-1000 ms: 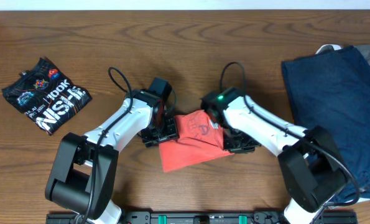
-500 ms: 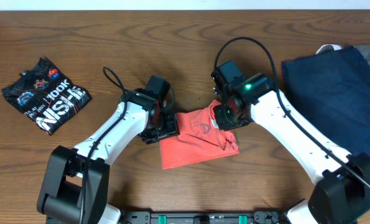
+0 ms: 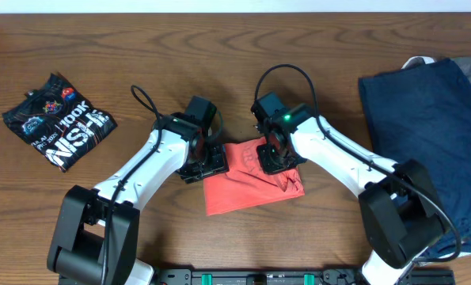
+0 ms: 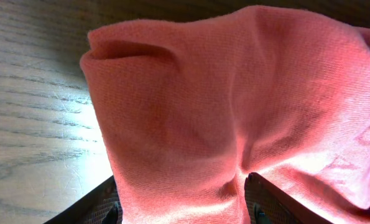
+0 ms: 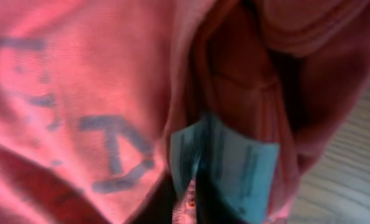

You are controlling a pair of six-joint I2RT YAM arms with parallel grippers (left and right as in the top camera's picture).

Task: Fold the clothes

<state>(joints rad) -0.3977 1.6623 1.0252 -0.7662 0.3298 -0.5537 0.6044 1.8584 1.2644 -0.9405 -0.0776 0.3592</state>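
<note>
Navy garment [image 3: 413, 127] partly off-frame

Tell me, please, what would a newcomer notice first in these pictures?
The coral-red T-shirt, a folded bundle at the middle of the table, draws the eye first; the left arm and the right arm both have their jaws at its upper edge. The right wrist view shows a pale blue label among its folds. A black printed tee lies folded at far left, and a navy garment spreads at the right edge.

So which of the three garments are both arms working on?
The coral-red T-shirt at centre, between the two arms. The black printed tee lies folded far left, the navy garment far right.
</note>
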